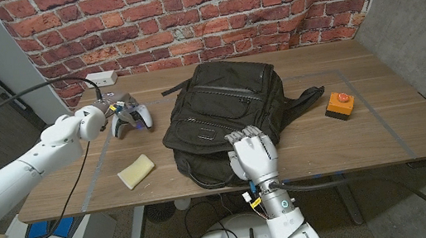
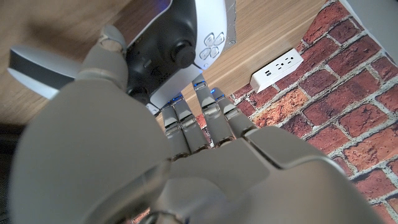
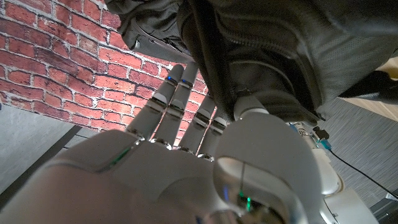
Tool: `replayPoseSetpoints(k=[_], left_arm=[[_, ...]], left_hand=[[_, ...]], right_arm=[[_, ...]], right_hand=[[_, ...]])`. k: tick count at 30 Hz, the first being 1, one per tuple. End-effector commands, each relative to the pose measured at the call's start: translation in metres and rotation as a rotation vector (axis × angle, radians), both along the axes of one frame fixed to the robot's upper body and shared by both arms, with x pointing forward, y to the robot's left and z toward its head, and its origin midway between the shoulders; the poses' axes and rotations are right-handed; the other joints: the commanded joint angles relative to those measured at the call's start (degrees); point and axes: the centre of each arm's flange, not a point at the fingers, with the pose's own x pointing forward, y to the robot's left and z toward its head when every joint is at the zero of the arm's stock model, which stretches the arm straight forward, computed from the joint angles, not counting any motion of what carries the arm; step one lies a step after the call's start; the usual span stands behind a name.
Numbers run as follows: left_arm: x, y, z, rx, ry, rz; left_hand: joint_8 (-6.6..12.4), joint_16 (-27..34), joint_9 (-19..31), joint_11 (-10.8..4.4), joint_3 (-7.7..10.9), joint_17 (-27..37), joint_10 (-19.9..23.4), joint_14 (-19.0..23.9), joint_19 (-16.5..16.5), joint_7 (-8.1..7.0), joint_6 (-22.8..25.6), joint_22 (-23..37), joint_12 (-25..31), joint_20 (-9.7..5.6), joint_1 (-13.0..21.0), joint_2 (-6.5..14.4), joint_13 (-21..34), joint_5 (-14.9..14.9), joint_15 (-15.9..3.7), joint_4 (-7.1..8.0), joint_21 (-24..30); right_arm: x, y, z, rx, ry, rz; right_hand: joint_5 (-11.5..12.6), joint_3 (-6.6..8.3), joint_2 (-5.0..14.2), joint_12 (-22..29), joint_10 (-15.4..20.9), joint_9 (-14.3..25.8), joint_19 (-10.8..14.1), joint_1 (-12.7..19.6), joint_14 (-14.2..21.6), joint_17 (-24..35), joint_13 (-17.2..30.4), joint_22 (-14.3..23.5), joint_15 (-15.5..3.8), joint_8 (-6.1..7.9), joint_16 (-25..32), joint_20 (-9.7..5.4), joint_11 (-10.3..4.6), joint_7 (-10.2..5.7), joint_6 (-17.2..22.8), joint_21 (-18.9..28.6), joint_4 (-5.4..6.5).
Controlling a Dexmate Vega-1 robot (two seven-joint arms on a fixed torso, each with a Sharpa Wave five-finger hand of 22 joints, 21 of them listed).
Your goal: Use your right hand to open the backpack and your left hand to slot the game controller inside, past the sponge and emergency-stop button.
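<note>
We started with the backpack (image 1: 224,109), which lay flat in the middle of the wooden table (image 1: 389,123), its top end toward our near edge and, as far as we could judge, not yet opened wide. Our right hand (image 1: 253,155) rested on that near end; in the right wrist view its fingers (image 3: 177,96) reached up side by side against the dark fabric beside a zipper seam, and we could not tell whether they had pinched anything. To do this step well, we judged we should hook the upper flap and lift it high, holding the mouth wide.

Our left hand (image 1: 104,117) was at the game controller (image 1: 131,118), left of the bag, with its fingers (image 2: 208,112) close together at the controller's far edge. We reckoned a firm hold mattered before lifting.

The sponge (image 1: 135,171) lay near the front left, the emergency-stop button (image 1: 339,104) right of the bag.
</note>
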Motion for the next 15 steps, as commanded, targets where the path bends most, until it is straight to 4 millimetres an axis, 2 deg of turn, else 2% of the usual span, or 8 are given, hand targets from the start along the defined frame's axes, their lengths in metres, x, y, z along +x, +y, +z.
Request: replayPoseSetpoints(k=[1,15], left_arm=[[-0.007,0.000,-0.007,-0.022,0.005,0.014],[-0.020,-0.012,-0.014,-0.041,0.022,0.020]], left_hand=[[0.30,0.51,0.09,-0.59,1.19,0.24,1.17,2.40,0.14,-0.80,5.74,0.13,0.39,-8.93,3.11,7.22,0.32,0.38,-9.82,0.52,0.19],[0.34,0.57,0.09,-0.60,1.27,0.27,1.18,2.48,0.17,-0.72,5.83,0.14,0.40,-8.93,3.25,7.19,0.31,0.40,-9.83,0.45,0.20]], right_arm=[[-0.001,-0.010,0.008,0.008,-0.012,0.015],[-0.002,-0.018,0.025,0.049,0.045,0.054]], right_hand=[[0.24,0.99,-0.03,-0.05,1.34,0.20,1.19,-0.59,1.35,0.31,0.24,0.33,-8.57,0.60,0.03,-8.09,-0.04,-0.03,1.58,0.73,-0.08],[0.12,2.78,-0.18,0.48,5.08,0.26,3.20,-0.51,4.20,0.83,0.67,0.92,-8.55,1.18,0.28,-8.29,0.07,0.20,5.00,2.26,-0.55]])
